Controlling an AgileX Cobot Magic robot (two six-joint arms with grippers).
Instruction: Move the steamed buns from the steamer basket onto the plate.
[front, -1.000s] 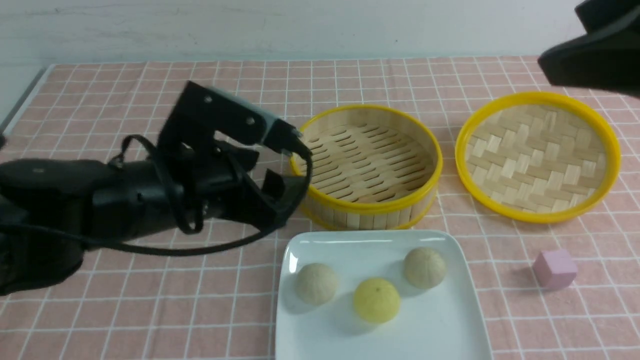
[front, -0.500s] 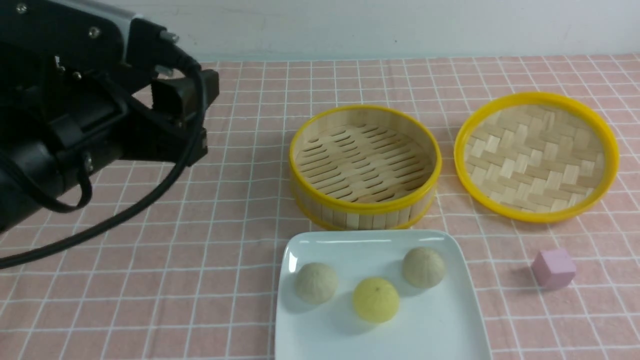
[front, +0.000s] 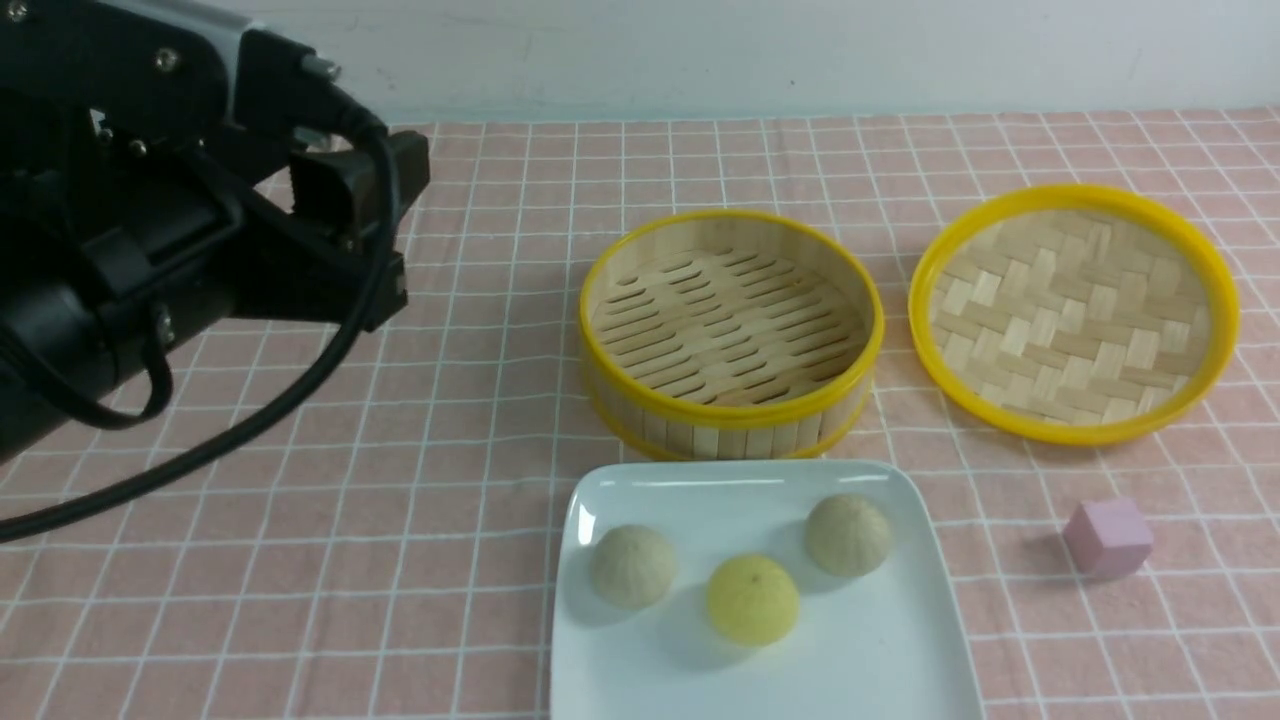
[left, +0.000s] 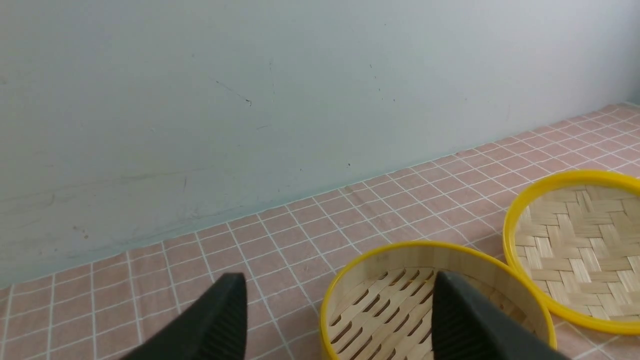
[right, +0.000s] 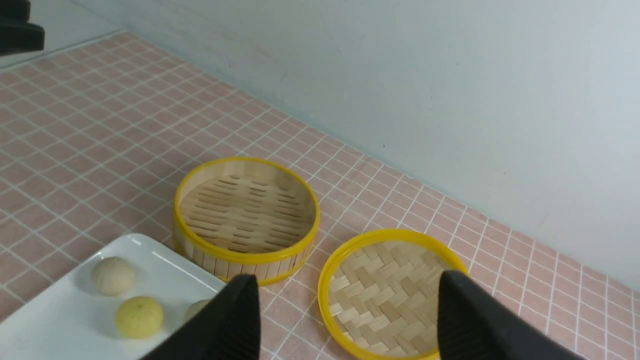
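Looks complete, judging by the layout. Shows all three buns (front: 752, 599) on plate (front: 900, 650): yellow in the middle, a beige one on either side, none touching, none at the rim. Shows basket (front: 730, 418) empty, just behind plate, with lid (front: 1075, 432) beside it and cube (front: 1107, 538) on counter (front: 480, 420) to the right of plate.

Finds left hand (left: 339, 320) spread wide, gripping nothing, raised above counter well left of basket. Finds right hand (right: 345, 310) likewise wide and empty, out of the front view, hovering high over lid and a plate corner.

Leaves little to spoil, yet worth guarding against a low retreat by either hand clipping basket or plate edge. Risks easy rolling after any jolt, given round buns on a glossy plate, perhaps off onto counter. Also worth watching: slack cable (front: 270, 408) hanging near counter on the left, liable to snag if swept toward plate. Calls for lifting clear first, then parking.
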